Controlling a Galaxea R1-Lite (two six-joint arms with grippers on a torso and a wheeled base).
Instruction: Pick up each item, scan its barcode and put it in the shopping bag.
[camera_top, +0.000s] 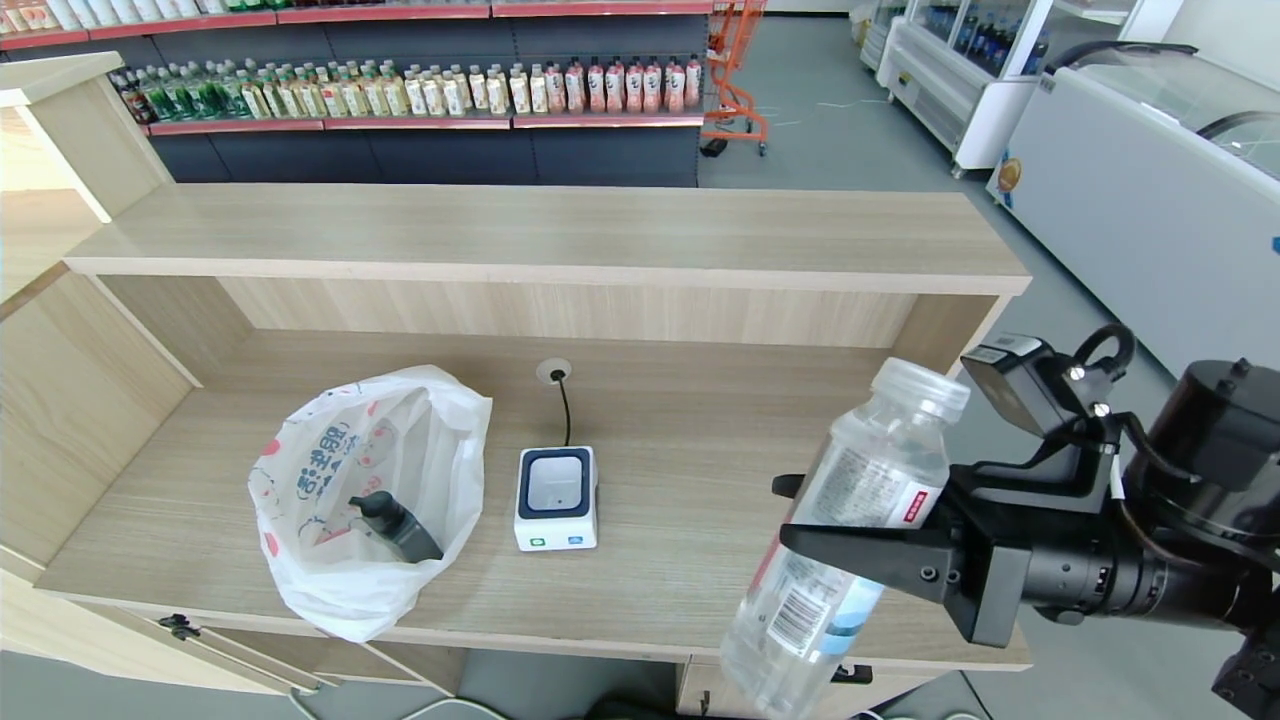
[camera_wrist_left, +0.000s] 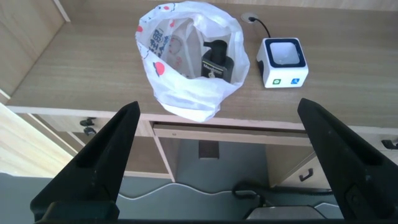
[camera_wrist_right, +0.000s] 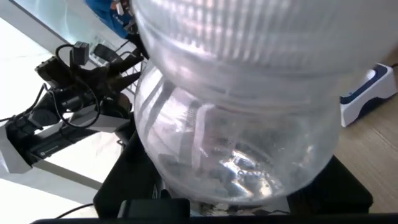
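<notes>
Shop floor, drink shelves (camera_top: 420, 90) behind. Wooden worktop (camera_top: 700, 440): shopping bag (camera_top: 320, 580) at front edge, left part, mouth open, dark pump bottle (camera_top: 398, 527) inside. Scanner (camera_top: 556, 497) just beside bag; wide stretch of wood from scanner to right edge. Right gripper (camera_top: 800, 515) squeezes water bottle (camera_top: 880, 470), tilted, over front right corner. Left gripper (camera_wrist_left: 214, 165) spread wide, holds nothing, out past front edge.
</notes>
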